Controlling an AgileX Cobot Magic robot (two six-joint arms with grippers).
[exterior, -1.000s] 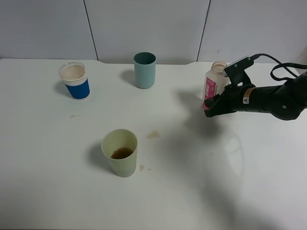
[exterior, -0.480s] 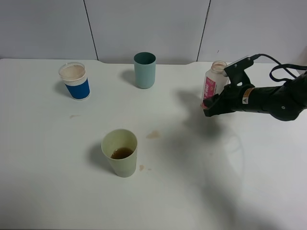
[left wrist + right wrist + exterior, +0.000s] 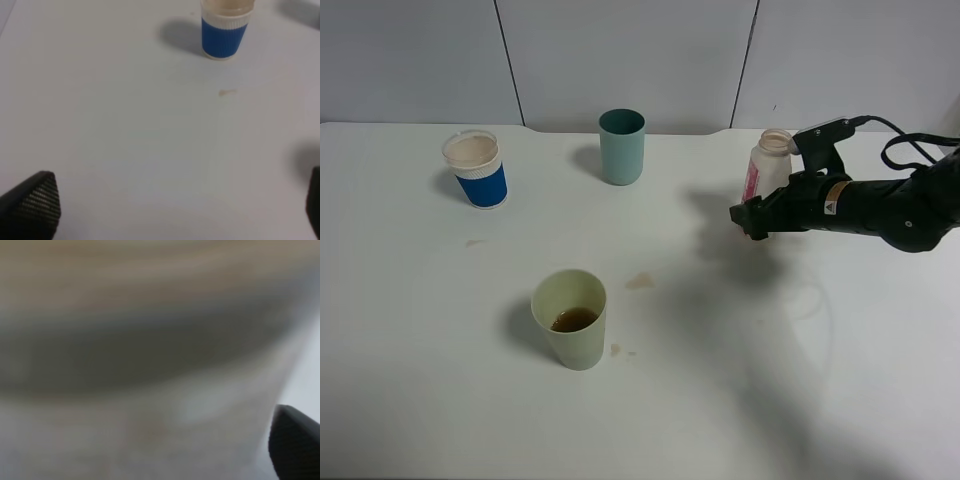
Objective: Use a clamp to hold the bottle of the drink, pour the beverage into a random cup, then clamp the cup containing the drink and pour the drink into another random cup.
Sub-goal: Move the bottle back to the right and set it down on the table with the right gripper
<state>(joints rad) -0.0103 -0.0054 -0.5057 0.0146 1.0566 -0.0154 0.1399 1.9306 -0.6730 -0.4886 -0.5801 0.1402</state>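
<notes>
standing upright, the bottle sits close by the right gripper, base hidden; whether that claw grips it cannot be told. left gripper jaws wide apart.

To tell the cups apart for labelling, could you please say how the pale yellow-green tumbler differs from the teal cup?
The pale yellow-green tumbler is lighter; the teal cup is darker. The tumbler tapers towards its base; the teal cup is nearly straight-sided. The tumbler holds brown beverage; no liquid shows in the teal cup. Both stand upright.
</notes>
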